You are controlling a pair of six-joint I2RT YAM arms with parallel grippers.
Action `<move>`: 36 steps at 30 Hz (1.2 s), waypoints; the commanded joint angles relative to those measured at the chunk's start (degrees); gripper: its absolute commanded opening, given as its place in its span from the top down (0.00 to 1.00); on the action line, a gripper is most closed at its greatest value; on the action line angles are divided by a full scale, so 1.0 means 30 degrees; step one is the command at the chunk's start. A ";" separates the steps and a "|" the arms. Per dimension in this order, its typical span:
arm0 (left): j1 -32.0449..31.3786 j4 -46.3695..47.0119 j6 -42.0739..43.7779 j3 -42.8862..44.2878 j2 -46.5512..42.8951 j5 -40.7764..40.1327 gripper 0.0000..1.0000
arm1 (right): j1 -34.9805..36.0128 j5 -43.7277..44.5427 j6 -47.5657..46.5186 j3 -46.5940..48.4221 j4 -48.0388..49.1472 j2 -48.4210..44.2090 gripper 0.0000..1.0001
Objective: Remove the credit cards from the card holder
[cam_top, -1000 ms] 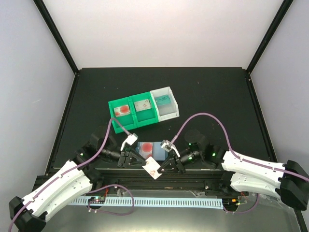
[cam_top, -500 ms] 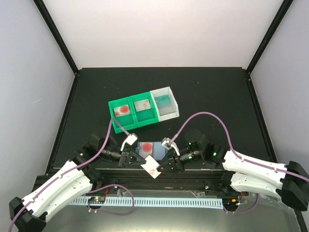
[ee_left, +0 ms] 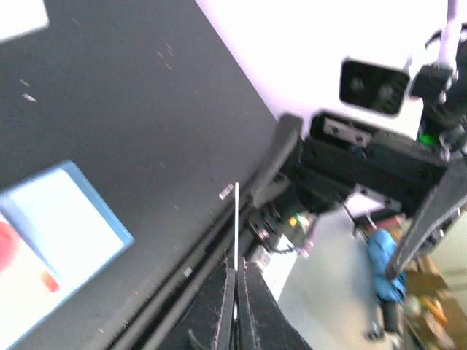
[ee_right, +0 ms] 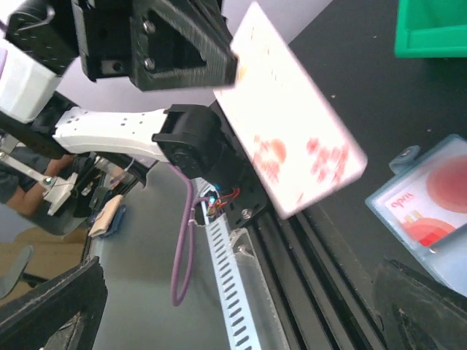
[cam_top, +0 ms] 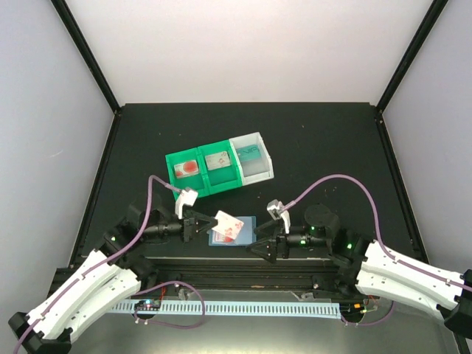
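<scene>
Red lettering on the card (ee_right: 430, 208) inside the card holder (ee_right: 408, 162) reads "open".

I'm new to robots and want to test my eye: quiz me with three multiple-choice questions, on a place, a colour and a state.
1. Where does the card holder lie? A far from both arms; B between the left gripper and right gripper; C behind the arms' bases.
2. Marks on the card in the left gripper? A blue; B red; C yellow.
3. The right gripper is: A shut on the card; B shut on the holder; C open, empty.
B: it lies flat between them. B: red blotches show. C: its fingers stand apart, nothing between.
</scene>
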 commanded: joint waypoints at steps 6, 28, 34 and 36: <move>0.0240 -0.0476 -0.0950 0.1895 0.0013 -1.0518 0.98 | -0.0032 0.2159 0.1400 -0.1093 0.0933 -0.1118 0.00; 0.2936 0.6199 -0.3878 0.5269 1.2600 -1.6407 0.98 | -0.0040 0.2811 0.2908 -0.1196 0.1010 -0.1594 0.00; 0.3118 0.7374 -0.4587 0.6565 1.5859 -1.6913 0.98 | -0.0032 0.3958 0.3288 -0.1122 0.0120 -0.2068 0.00; 0.3158 0.7364 -0.4654 0.7206 1.6862 -1.7237 0.99 | -0.0036 0.4568 0.3648 -0.1177 -0.0303 -0.2147 0.00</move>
